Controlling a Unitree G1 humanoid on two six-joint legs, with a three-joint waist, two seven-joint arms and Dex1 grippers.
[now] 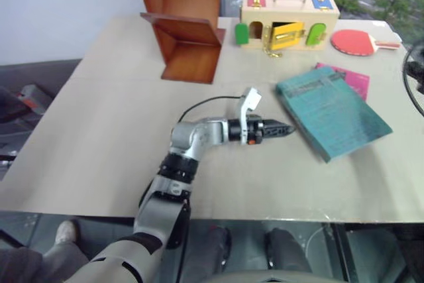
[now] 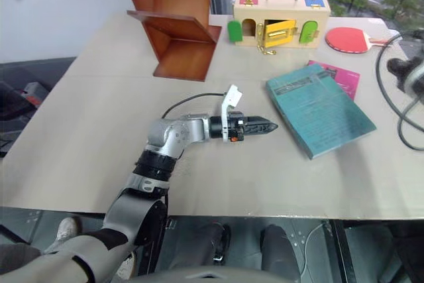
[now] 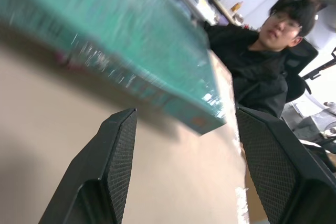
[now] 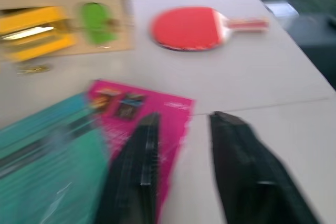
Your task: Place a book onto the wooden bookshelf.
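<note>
Teal-green book (image 1: 333, 111): one item, large and thick, lying flat on the table (image 1: 99, 144) to the robot's right, one far corner overlapping a smaller pink book (image 1: 356, 81) beneath it; not yet lifted. Left gripper (image 1: 281, 128): level just above the table, pointing right at the book's near edge, just short of it; in the left wrist view its fingers (image 3: 107, 171) stand spread with the book's corner ahead of the gap, nothing held. Right gripper (image 4: 181, 156): seen from its wrist camera over the pink book's edge, fingers parted by a narrow gap, gripping nothing; whether it is closing cannot be told. Wooden bookshelf (image 1: 185, 21): reddish-brown, angled boards, at the far left of the table, well apart from the book. Also present: pale wooden box with coloured doors (image 1: 286, 21), red paddle (image 1: 361, 42), a seated person (image 3: 270, 72) across the table. Handling note, as judgement: the step is securing the book; slide one finger under the near edge, keep the jaws level with the cover, take the teal book alone, and avoid pushing it farther over the pink one.
</note>
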